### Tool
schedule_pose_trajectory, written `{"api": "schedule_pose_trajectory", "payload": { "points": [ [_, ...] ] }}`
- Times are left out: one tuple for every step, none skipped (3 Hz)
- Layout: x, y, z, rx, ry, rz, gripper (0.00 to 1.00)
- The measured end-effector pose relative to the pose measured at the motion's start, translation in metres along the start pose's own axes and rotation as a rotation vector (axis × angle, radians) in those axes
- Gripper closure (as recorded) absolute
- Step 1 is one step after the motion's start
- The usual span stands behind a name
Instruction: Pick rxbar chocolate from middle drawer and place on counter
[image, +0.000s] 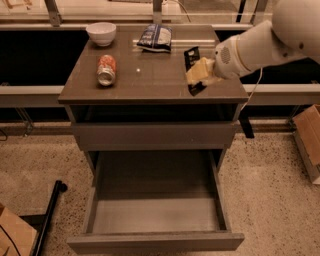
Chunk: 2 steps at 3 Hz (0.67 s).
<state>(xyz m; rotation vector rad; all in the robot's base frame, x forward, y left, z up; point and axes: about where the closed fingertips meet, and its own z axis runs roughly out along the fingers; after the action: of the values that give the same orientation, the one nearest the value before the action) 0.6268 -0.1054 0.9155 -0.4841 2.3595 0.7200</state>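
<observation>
My end effector (201, 74) clamps the snack bar (191, 54) across its middle, upper right of frame, over the surface (150, 80). I judge the bar light, flat, slightly bendy and slick-wrapped, so this mid-body hold suits it.

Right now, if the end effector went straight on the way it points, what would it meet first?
Holding the rxbar chocolate, the end effector points left, slightly down: probably the counter first, otherwise the lying can; its height is unclear.
</observation>
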Motion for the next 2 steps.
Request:
{"api": "schedule_pose_trajectory", "payload": {
  "points": [
    [-0.042, -0.012, 0.016, 0.039, -0.007, -0.036, 0.59],
    [-0.08, -0.03, 0.037, 0.056, -0.003, -0.069, 0.34]
  ]
}}
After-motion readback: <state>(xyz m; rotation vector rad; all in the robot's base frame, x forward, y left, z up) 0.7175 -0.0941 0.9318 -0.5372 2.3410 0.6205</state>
